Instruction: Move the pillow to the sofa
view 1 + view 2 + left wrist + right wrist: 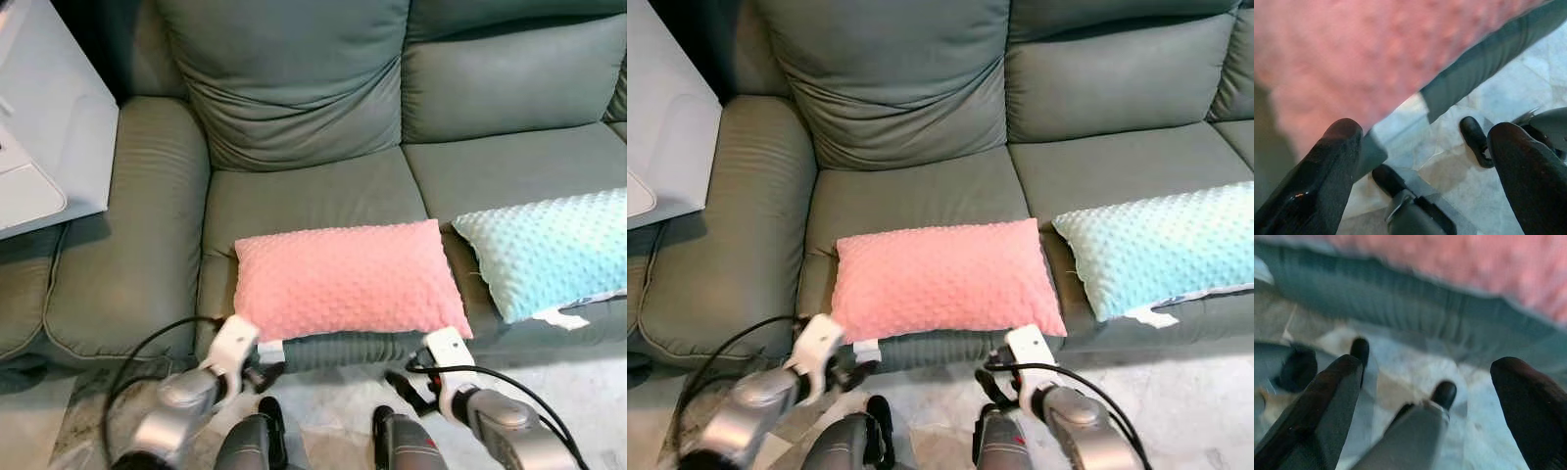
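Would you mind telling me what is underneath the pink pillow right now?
The pink pillow lies on the grey sofa, on its seat cushion, with its near edge at the seat's front edge. The seat beneath it is covered, so anything there cannot be seen.

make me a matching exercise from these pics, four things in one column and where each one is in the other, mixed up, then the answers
Things:
1. pink pillow
2. light blue pillow
3. left gripper
4. right gripper

Places:
a. open, below the pink pillow's front right corner
b. on the sofa's right seat cushion
c. open, below the pink pillow's front left corner
d. on the sofa's left seat cushion, at its front edge

Pairs: 1-d, 2-b, 3-c, 4-a
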Tool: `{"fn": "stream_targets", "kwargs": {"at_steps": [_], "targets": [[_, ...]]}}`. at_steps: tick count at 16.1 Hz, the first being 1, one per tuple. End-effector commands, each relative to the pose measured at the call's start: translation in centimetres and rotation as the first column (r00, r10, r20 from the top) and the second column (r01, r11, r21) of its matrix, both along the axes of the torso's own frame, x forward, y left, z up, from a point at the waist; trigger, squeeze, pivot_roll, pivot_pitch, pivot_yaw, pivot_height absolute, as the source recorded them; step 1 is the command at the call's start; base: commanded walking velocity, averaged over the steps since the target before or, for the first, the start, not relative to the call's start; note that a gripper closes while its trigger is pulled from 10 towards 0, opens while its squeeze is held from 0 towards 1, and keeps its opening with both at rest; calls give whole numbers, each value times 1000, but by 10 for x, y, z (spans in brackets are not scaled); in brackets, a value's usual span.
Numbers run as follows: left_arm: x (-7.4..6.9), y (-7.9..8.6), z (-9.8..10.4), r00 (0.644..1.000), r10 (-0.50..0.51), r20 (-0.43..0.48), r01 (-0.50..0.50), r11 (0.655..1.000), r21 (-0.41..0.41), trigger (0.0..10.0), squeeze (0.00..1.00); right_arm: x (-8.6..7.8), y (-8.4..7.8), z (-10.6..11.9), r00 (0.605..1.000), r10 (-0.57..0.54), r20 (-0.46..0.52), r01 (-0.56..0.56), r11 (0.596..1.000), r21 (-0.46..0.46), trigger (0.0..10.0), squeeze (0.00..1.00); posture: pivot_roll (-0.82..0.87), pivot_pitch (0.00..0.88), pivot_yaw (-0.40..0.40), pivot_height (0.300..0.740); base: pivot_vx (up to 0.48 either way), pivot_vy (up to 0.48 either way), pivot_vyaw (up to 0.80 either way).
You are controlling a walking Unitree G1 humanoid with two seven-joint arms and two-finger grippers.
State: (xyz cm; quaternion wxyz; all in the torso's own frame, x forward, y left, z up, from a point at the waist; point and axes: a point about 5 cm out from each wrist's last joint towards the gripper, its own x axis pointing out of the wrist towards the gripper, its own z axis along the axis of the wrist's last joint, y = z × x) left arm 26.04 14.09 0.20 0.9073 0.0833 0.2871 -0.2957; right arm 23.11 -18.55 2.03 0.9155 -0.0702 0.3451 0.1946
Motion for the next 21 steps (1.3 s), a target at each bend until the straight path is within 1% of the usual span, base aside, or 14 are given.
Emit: {"fn": "stream_targets", "kwargs": {"at_steps": [1,3,4,8,9,10,11,12,13,15,17,19,20,21], "targets": [[-11,2,-14,999,-6,-53,8,999,39,10000,0,-7,-3,-10,999,20,-47,-20,1000,-10,10000,0,-44,315,85,740,0,0,0],[-9,-3,-18,998,-17,-60,21,998,58,10000,0,-4,-10,-14,999,20,-47,-22,999,-44,10000,0,-46,320,86,740,0,0,0],[-10,-5,-24,996,-26,-85,34,996,84,10000,0,-1,-14,-18,998,38,-50,-41,997,-67,10000,0,-46,325,88,740,0,0,0],[-9,-8,-34,990,-48,-130,67,987,149,10000,0,13,-21,-23,999,41,-18,-43,995,-86,10000,0,-35,338,95,740,0,0,0],[-10,-10,-37,989,-57,-139,81,982,173,10000,0,20,-24,-22,1000,24,8,-23,995,-101,10000,0,-33,341,97,740,0,0,0],[-9,-10,-39,989,-36,-141,64,977,203,10000,0,31,-26,-17,998,-8,59,15,993,-116,10000,0,-31,343,98,740,0,0,0],[-9,-10,-39,989,-36,-141,64,977,203,10000,0,31,-26,-17,998,-8,59,15,993,-116,10000,0,-31,343,98,740,0,0,0],[-8,-8,-40,990,-15,-137,46,974,223,10000,0,34,-26,-15,997,-12,79,21,993,-120,10000,0,-32,345,99,740,0,0,0],[-7,-2,-43,989,63,-132,-27,966,258,10000,0,41,-24,-13,993,-9,117,25,991,-135,10000,0,-37,349,100,740,0,0,0],[-7,4,-45,980,147,-138,-105,957,271,10000,0,43,-21,-17,994,3,110,13,990,-140,10000,0,-34,350,100,740,0,0,0],[-5,5,-44,972,190,-139,-149,953,264,10000,0,44,-20,-22,996,20,87,-6,988,-154,10000,0,-32,351,102,740,0,0,0],[0,2,-41,959,247,-138,-210,949,235,10000,0,41,-17,-29,998,42,50,-32,982,-185,10000,0,-30,352,102,740,0,0,0],[2,1,-40,956,260,-138,-226,948,223,10000,0,41,-17,-30,998,44,45,-35,981,-193,10000,0,-28,352,102,740,0,0,0],[6,-3,-37,947,286,-145,-257,948,190,10000,0,42,-17,-31,998,46,49,-35,978,-204,10000,0,-25,352,102,740,0,0,0]]}}
